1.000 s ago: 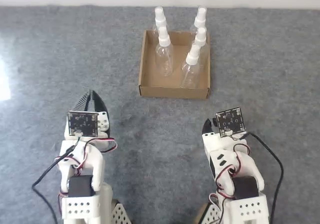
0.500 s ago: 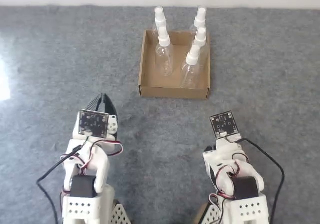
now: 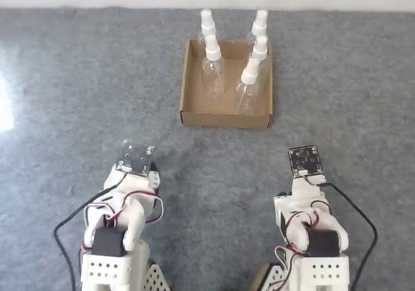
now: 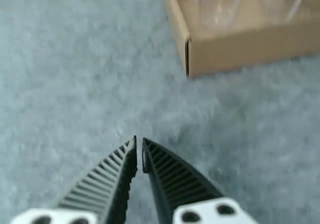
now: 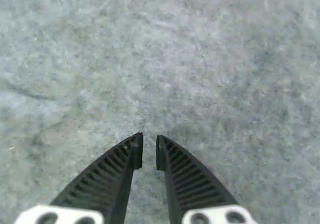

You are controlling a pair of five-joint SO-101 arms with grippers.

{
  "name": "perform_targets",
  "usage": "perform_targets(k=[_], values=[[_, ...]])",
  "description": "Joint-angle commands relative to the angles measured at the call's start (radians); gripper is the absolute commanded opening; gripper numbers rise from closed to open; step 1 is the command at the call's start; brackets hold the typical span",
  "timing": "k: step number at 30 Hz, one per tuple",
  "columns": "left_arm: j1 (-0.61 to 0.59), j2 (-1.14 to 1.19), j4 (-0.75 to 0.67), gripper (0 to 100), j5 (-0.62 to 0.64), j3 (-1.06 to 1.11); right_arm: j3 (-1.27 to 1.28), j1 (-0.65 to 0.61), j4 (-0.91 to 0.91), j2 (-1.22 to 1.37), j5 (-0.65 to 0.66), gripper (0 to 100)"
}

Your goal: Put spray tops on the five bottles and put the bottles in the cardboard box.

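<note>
Five clear spray bottles (image 3: 213,77), white spray tops (image 3: 249,74) on all of them. We see three standing upright inside the cardboard box (image 3: 225,118). The far two are at its back wall, and we can't tell whether they are inside or just behind it. The box sits well ahead of both grippers, roughly between the two arms.

Left gripper (image 4: 139,151): fingers nearly together with a thin slit between them, holding nothing, above the grey carpet-like table cover (image 3: 78,77). The box's near corner lies ahead of it, toward the right arm's side, well apart.

Right gripper (image 5: 148,151): narrow too, small gap, holding nothing, over the grey cover.

Left arm (image 3: 126,197) and right arm (image 3: 306,203) are folded close to their bases.
</note>
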Motion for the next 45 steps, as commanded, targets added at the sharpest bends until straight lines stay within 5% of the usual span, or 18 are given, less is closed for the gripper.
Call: perform_targets(k=[1, 8, 45], values=[[0.003, -0.023, 0.098, 2, -0.009, -0.01, 0.023, 0.018, 0.008, -0.013, 0.012, 2.8], [0.003, -0.023, 0.19, 2, -0.006, -0.01, 0.023, 0.018, 0.008, -0.013, 0.012, 2.8], [0.008, -0.023, 0.19, 2, -0.005, -0.01, 0.023, 0.018, 0.008, -0.013, 0.012, 2.8]])
